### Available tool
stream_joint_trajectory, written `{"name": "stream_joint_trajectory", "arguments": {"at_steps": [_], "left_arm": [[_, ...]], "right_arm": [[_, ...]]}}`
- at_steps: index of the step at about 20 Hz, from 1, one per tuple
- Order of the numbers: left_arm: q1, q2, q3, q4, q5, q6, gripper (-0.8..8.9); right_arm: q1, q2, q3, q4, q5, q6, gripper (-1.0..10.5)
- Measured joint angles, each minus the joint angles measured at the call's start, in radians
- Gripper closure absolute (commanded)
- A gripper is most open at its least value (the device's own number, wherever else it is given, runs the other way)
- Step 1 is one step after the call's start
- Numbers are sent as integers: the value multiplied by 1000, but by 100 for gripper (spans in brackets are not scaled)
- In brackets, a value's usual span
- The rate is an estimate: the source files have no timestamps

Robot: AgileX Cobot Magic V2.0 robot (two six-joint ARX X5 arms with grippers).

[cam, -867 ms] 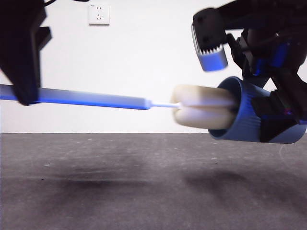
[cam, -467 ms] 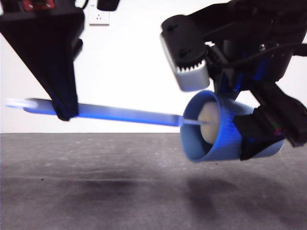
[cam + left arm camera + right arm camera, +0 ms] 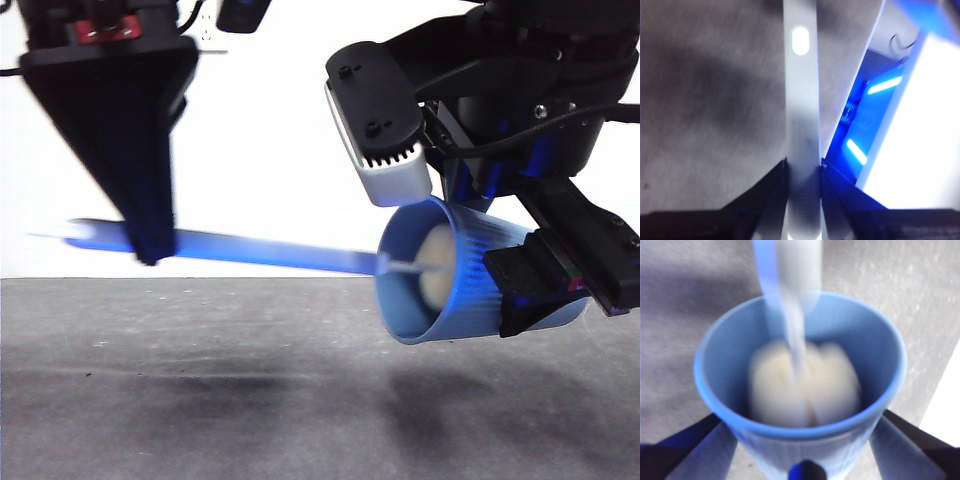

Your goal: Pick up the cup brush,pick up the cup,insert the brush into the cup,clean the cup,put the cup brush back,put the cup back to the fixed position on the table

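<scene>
The blue ribbed cup [image 3: 470, 285] hangs on its side above the table [image 3: 200, 400], mouth turned left and toward the camera, with my right gripper [image 3: 530, 280] shut on it. The cup brush [image 3: 260, 250] lies nearly level in the air; its cream sponge head [image 3: 435, 265] sits deep inside the cup. My left gripper [image 3: 150, 250] is shut on the far end of the grey handle [image 3: 801, 125]. In the right wrist view the sponge [image 3: 805, 390] fills the bottom of the cup [image 3: 800, 435], blurred by motion.
A white wall with a power socket [image 3: 205, 35] stands behind the table. Both arms hang large and dark over the dark grey surface, which shows their shadows.
The cup has swung its mouth toward the camera and shifted left. The sponge head went from half outside the rim to deep inside. The left gripper moved right with the handle.
</scene>
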Motion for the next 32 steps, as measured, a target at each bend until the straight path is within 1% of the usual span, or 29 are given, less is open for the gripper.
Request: {"name": "stream_joint_trajectory", "arguments": {"at_steps": [2,4,8,11,13,14,20,25,28,30,32], "left_arm": [[10,0,0,-51,-33,0,822],[29,-6,0,-95,-45,4,822],[53,-40,0,-111,-46,5,822],[53,-40,0,-103,-35,8,822],[51,-40,0,-68,16,12,822],[45,-40,0,-49,21,12,822],[12,18,0,66,37,3,822],[6,19,0,59,32,-7,822],[6,19,0,24,-23,-7,822],[6,19,0,8,-36,-7,822],[19,19,0,-7,-55,-8,822]], "right_arm": [[-21,0,0,-4,13,10,964],[-49,0,0,-31,14,28,964],[-84,0,0,-47,18,56,964],[-80,0,0,-29,15,59,964],[-75,0,0,-2,13,59,964],[-69,0,0,1,13,59,964],[11,0,0,39,5,39,964],[25,0,0,29,17,35,964],[-4,0,0,29,53,46,964],[-47,0,0,14,69,79,964],[-99,-1,0,-24,85,132,964]]}}
